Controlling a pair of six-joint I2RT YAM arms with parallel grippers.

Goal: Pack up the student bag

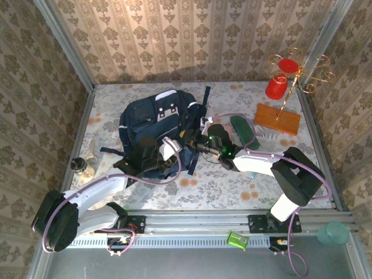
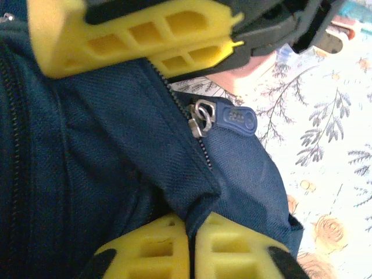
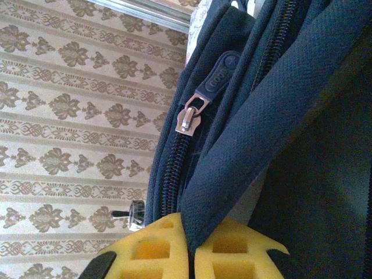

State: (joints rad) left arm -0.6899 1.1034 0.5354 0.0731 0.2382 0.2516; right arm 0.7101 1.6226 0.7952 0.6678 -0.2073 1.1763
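Finds the student bag [image 1: 152,119] lying front-up on the floral table [image 1: 232,186], left of centre and toward the back wall. Has the left gripper [image 2: 192,229] clamped tight on a fold of navy fabric below a silver zipper pull [image 2: 202,118] — and the right gripper [image 3: 190,229] likewise pinched on a fabric fold beside a zipper track.

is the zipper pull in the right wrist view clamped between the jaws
No, the jaws pinch a fold of the student bag; the zipper pull hangs free above them.

Patterned wallpaper walls [image 1: 197,40]; floral tabletop [image 1: 221,186]; metal frame [image 1: 65,40].
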